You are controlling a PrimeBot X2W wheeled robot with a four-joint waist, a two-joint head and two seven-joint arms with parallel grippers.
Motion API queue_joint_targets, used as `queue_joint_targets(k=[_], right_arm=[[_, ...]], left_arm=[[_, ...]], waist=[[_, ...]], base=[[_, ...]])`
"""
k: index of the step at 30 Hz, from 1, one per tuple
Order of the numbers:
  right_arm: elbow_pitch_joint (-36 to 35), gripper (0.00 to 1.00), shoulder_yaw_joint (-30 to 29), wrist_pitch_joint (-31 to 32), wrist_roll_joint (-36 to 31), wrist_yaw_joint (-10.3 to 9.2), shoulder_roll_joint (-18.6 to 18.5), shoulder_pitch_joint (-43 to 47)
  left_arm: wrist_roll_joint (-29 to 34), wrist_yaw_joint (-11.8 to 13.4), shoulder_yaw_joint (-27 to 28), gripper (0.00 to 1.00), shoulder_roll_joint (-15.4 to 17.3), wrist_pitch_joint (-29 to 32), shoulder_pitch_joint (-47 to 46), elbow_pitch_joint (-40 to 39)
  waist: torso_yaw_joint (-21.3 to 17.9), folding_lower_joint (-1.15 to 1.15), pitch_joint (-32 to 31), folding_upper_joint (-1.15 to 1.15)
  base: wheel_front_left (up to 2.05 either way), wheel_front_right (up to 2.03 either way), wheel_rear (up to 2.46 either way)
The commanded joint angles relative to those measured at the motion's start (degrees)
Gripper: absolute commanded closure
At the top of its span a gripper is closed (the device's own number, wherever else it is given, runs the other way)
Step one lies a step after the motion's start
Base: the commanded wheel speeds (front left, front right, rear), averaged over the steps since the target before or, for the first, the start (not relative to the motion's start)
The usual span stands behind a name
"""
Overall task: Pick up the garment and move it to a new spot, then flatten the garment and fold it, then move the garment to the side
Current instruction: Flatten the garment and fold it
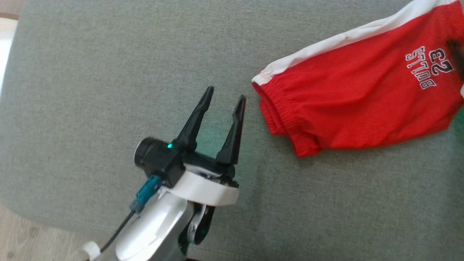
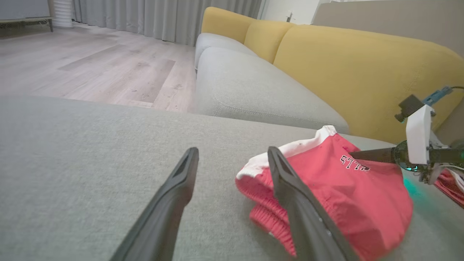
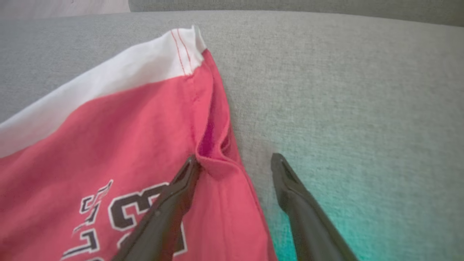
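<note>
Your left pincer [image 1: 226,93] and right pincer [image 3: 234,158] are both released; the garment [image 1: 362,98] beside them looks folded only lengthwise, so I think another fold remains before moving it aside.

Left gripper [image 1: 226,93] and right gripper [image 3: 235,158] both stand spread wide.

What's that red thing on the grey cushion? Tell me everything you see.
Red shorts of soft knit-looking cloth, with a white side stripe, gathered elastic waistband and "BULLS 23" printed in black and white. They lie flat, slightly rumpled, on the grey cushion. The open right end effector straddles one edge; nothing grips them.
</note>
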Motion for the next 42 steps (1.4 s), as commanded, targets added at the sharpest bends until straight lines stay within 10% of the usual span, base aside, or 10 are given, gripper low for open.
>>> queue_joint_targets(k=[1, 2, 4, 29, 42], right_arm=[[-0.3, 0.0, 1.6, 0.8, -0.2, -0.04, 0.6, 0.5], [0.2, 0.13, 2.0, 0.8, 0.0, -0.04, 0.9, 0.4], [0.9, 1.0, 2.9, 0.6, 1.2, -0.04, 1.4, 0.0], [-0.1, 1.0, -10.4, -6.3, 5.7, -0.04, -5.2, 3.6], [-15.9, 1.0, 9.3, 4.0, 6.1, -0.04, 7.3, 9.1]], left_arm=[[0.7, -0.4, 2.4, 0.0, 0.1, -0.5, 0.2, -1.6], [1.5, -1.0, 3.1, 0.0, -0.4, -0.5, 0.8, -1.4], [2.9, -2.2, 4.6, 0.0, -1.3, -0.5, 1.9, -0.9], [12.4, -12.0, 19.6, 0.0, -5.7, -0.5, 14.1, 2.8], [13.4, -13.8, 20.5, 0.0, -7.3, -0.5, 15.2, 3.5]], waist=[[0.3, 0.0, -0.1, 0.0], [0.6, 0.0, -0.3, 0.0], [0.8, 0.0, -0.5, 0.0], [-2.8, 0.0, -8.4, 0.0], [-0.7, 0.0, -8.5, 0.0]], base=[[0.0, 0.0, 0.0], [0.0, 0.0, 0.0], [0.0, 0.0, 0.0], [0.0, 0.0, 0.0], [0.0, 0.0, 0.0]])
